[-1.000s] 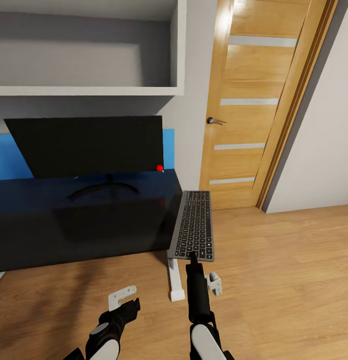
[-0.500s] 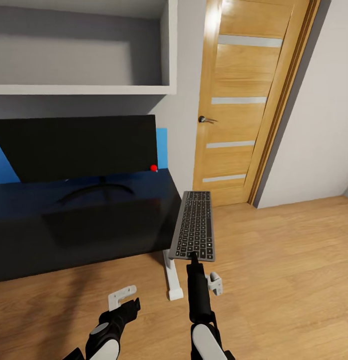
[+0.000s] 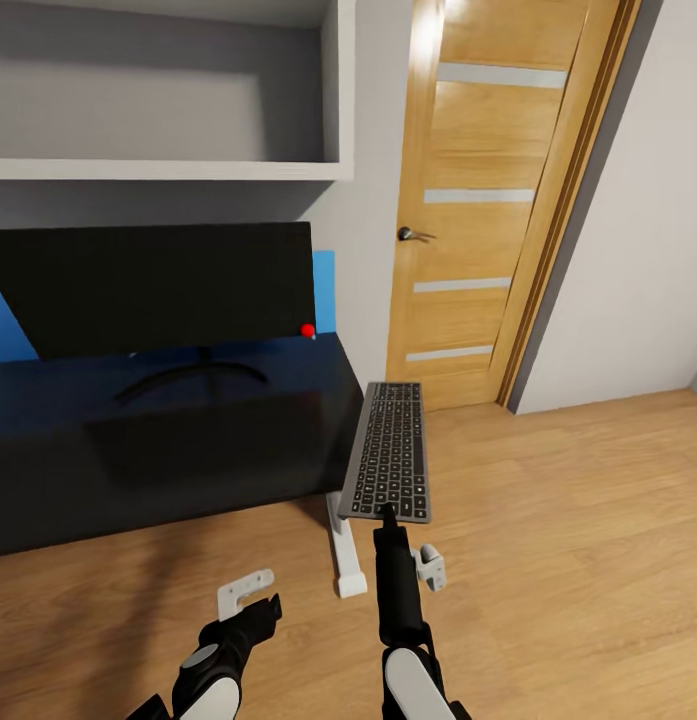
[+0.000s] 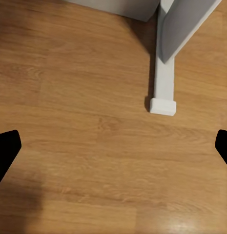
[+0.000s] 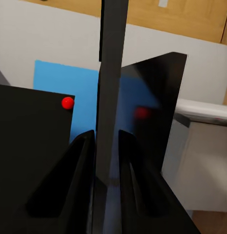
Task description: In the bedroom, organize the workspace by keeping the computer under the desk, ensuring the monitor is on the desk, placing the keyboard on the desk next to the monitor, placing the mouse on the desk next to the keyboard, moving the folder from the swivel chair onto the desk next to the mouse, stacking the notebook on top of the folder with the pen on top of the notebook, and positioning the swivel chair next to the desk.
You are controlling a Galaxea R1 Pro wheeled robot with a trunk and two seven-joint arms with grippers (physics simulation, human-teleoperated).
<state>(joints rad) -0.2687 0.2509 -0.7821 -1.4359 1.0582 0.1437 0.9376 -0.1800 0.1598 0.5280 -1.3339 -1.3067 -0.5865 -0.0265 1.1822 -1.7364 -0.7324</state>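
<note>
Clearly slim, flat, dark-keyed keyboard (image 3: 388,450)

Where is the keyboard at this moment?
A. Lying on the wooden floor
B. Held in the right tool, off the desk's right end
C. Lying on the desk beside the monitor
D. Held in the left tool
B: the right tool grips the keyboard by its near short edge, in the air beside the desk.

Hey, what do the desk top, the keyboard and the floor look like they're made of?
The desk top looks like glossy black lacquer or glass: it mirrors the monitor. The keyboard, gripped at its near edge by the right end effector, looks like matte grey metal or plastic with black keys. The floor looks like light wood planks with visible grain and a slight sheen.
</note>
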